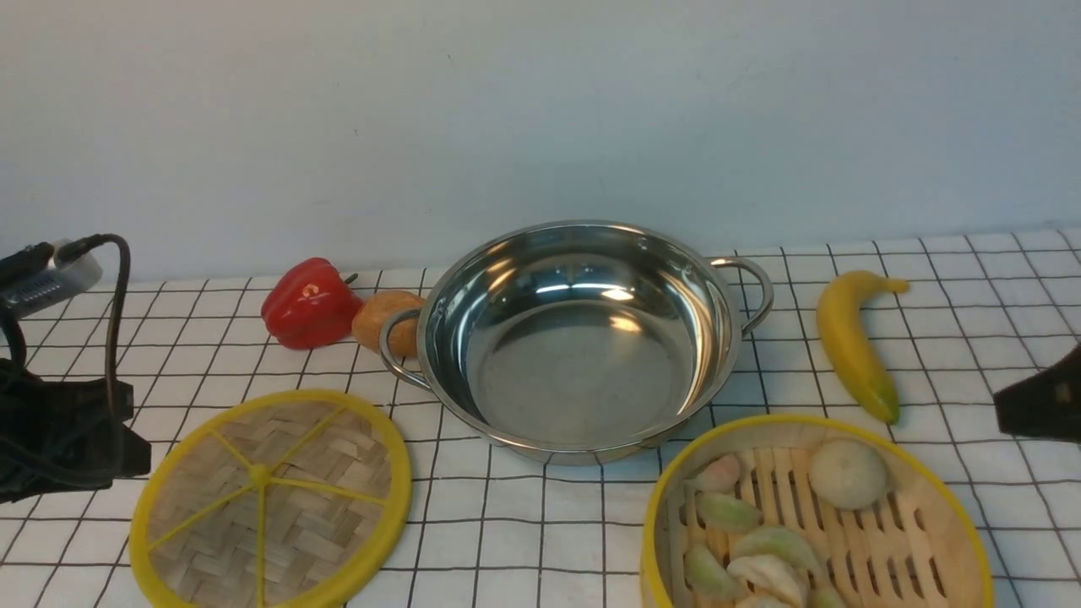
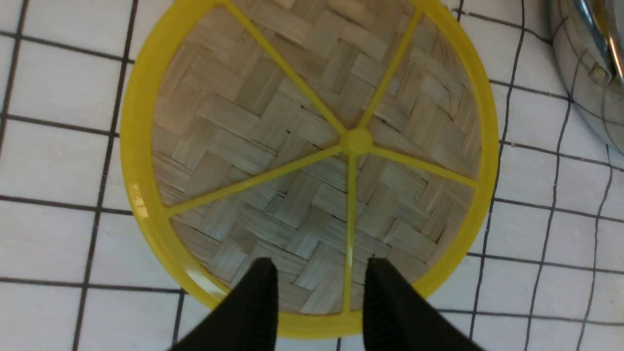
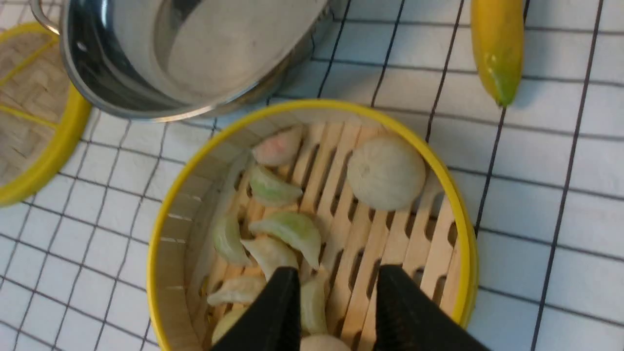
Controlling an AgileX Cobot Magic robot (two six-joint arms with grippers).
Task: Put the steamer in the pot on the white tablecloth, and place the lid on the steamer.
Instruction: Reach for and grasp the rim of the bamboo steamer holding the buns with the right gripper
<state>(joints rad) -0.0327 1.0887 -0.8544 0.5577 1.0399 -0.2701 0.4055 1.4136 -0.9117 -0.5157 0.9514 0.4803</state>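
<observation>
Backdrop: plain pale wall. The counter was covered by the white tablecloth, which had a black grid.

- Pot: mid-counter, toward the back edge, upright, with nothing inside. Both loop handles were visible.
- Lid: flat on the cloth toward the front left corner, spokes and knob facing up. It lay near the pot's left handle but apart from it.
- Steamer: on the cloth at the front edge, right of centre, just in front of the pot and not in it. Its near part was cut off by the frame. Inside, one round bun lay toward the back, and several dumplings lay along the left side.
- Pepper, red, and a brown round item sat side by side near the back edge, left of the pot. The brown one was just beside the left handle.
- Banana: right of the pot, lying apart from it and from the steamer.

Left fingers: partly open above the lid's rim, with one spoke running between them. They gripped nothing.

Right fingers: partly open above the steamer's interior, over the dumplings. They gripped nothing. Whether they touched the food, I could not tell.
</observation>
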